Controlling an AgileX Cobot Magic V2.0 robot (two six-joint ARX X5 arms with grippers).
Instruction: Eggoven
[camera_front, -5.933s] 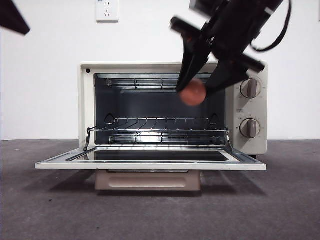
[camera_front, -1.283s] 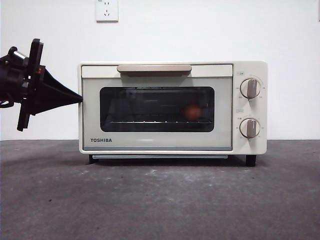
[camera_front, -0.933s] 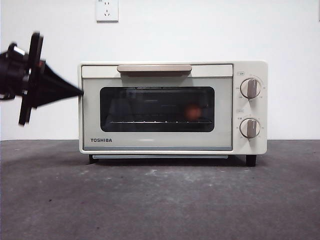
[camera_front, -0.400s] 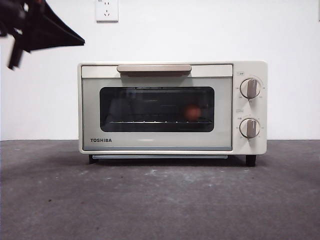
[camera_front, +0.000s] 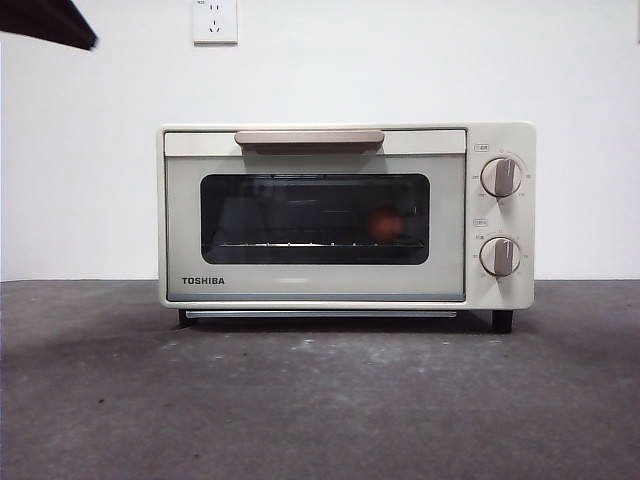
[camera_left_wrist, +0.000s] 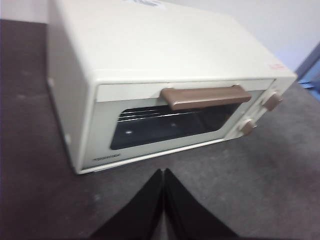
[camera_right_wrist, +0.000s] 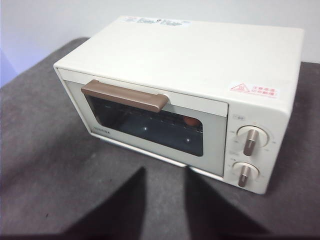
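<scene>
— What sort of room am I driving this rig in?

— From my screens it reads as a lab or test bench, not a home kitchen. The toaster oven (camera_front: 345, 215) stands alone on a desk (camera_front: 320, 400) covered in dark grey, mottled matting.

— What else tells you that?

— The wall (camera_front: 420, 60) behind is bare white, with one power socket (camera_front: 215, 20) above the oven (nothing plugged into it, as far as I can see). A blue edge (camera_left_wrist: 312, 70) shows at one side in my left wrist view; I cannot tell what it is.

Closed cream oven (camera_left_wrist: 150, 65), brown handle (camera_left_wrist: 205, 96), jaws together
</scene>
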